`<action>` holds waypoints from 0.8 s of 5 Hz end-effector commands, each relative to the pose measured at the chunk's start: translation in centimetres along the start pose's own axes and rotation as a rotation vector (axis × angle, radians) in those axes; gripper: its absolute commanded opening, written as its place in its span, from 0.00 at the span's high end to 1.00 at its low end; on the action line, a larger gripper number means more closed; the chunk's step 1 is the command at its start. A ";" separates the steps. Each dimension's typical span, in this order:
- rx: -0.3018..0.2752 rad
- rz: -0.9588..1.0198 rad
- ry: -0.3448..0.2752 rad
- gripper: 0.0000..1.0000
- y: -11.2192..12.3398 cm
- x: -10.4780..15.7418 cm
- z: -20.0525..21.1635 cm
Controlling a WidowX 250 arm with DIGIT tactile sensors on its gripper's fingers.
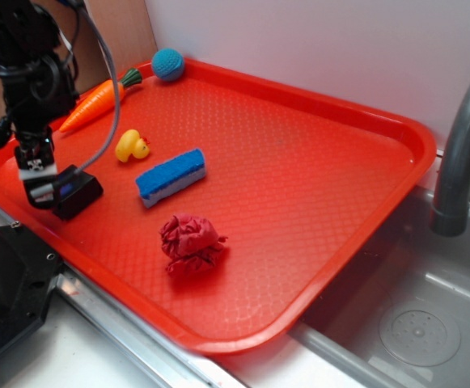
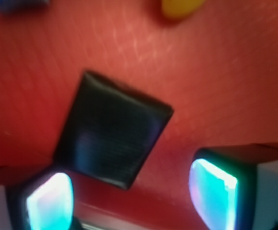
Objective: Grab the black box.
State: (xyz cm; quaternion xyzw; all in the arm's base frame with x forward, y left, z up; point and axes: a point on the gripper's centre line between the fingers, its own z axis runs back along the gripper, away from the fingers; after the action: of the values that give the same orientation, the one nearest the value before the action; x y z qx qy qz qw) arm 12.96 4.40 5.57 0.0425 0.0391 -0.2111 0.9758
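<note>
1. The approach step is being carried out: the claw (image 1: 44,184) is being held low over the red tray (image 1: 299,145), at the tray's 9 o'clock edge in the exterior view.
2. The black box (image 1: 78,191) is being shown lying flat on the tray, just beside the claw at its 3 o'clock side, with the yellow duck (image 1: 131,146) near it at 1 o'clock and the blue sponge (image 1: 171,176) at 3 o'clock.
3. In the wrist view the claw (image 2: 131,196) is being kept released: its two lit fingertips (image 2: 50,201) are spread apart, and the black box (image 2: 111,129) is being seen ahead of the gap at 12 o'clock, skewed, not yet between them.
4. For the next move, a short advance and a small twist are judged to be needed so the box is straddled squarely before clenching.
</note>
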 end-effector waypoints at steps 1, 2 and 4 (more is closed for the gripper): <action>0.055 0.324 -0.060 0.00 -0.5 0.1 2.6; 0.043 0.325 -0.005 0.00 -0.5 0.8 0.6; 0.002 0.350 -0.091 0.00 -0.8 1.7 -3.0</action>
State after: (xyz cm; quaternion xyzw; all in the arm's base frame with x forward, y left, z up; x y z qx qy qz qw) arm 13.84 3.53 2.04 0.0373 0.0000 -0.0389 0.9985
